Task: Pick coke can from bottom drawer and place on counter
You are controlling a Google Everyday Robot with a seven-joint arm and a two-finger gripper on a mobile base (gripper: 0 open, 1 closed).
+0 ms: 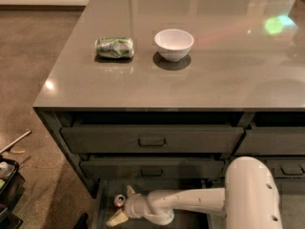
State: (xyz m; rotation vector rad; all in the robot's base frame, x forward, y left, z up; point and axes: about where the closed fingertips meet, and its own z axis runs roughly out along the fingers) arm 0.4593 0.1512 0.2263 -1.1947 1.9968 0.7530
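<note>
The bottom drawer (101,205) stands pulled open under the dark cabinet. The coke can (119,200), red with a silver top, lies in the drawer's left part. My gripper (120,206) reaches into the drawer from the right on the white arm (190,202). Its two pale fingers (116,218) are spread apart, one on each side of the can. The can rests low in the drawer between them. The counter (205,80) is the glossy grey-brown slab above.
A crushed green-and-silver can (114,47) lies on the counter left of a white bowl (174,44). Two shut drawers with rectangular handles (152,140) sit above the open one. Dark clutter (7,178) lies on the floor at the left.
</note>
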